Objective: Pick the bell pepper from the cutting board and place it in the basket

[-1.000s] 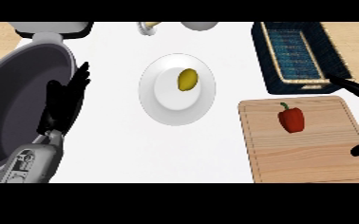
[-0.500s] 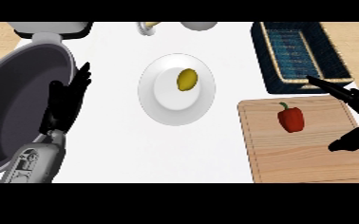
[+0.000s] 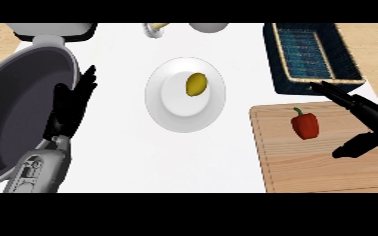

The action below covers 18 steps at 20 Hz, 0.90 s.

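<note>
The robot's right hand has come further in from the right edge over the light wooden cutting board, fingers straight and thumb spread wide, holding nothing. The red bell pepper lies on the board's upper middle, just left of that hand, between its fingers and thumb. The dark blue woven basket sits just beyond the board. Well left of the board, the left hand rests open, fingers up.
</note>
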Motion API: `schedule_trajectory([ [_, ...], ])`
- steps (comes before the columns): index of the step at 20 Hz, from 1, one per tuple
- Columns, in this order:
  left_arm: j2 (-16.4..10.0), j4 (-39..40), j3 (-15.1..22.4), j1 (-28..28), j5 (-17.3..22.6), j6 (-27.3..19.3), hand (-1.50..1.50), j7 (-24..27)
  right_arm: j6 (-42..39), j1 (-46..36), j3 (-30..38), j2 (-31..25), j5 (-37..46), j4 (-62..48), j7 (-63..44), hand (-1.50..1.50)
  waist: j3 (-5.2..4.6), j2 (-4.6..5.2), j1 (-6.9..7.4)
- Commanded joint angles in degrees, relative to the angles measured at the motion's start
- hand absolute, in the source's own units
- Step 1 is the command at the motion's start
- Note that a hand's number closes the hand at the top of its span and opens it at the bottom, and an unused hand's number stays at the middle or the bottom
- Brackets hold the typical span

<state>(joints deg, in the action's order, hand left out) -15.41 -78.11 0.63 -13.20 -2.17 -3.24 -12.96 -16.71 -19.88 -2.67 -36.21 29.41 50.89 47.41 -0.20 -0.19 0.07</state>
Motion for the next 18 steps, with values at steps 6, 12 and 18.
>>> schedule_trajectory([
  [6,0.3,-5.7,-1.0,4.3,-0.7,1.9,0.00,-1.5,-4.8,-1.6,-0.4,3.3,2.8,3.5,-7.1,-1.50,0.19,0.10,0.22],
  [12,2.5,-1.6,-0.9,1.6,-2.9,1.3,0.00,0.0,-2.9,-1.8,1.1,1.9,5.2,-5.4,2.1,-1.50,0.21,0.26,0.13],
  [18,2.4,-0.1,-1.9,-0.3,-3.6,1.5,0.00,-0.3,-0.6,-6.6,0.7,6.2,7.2,-11.2,0.1,-1.50,0.23,0.39,0.46],
])
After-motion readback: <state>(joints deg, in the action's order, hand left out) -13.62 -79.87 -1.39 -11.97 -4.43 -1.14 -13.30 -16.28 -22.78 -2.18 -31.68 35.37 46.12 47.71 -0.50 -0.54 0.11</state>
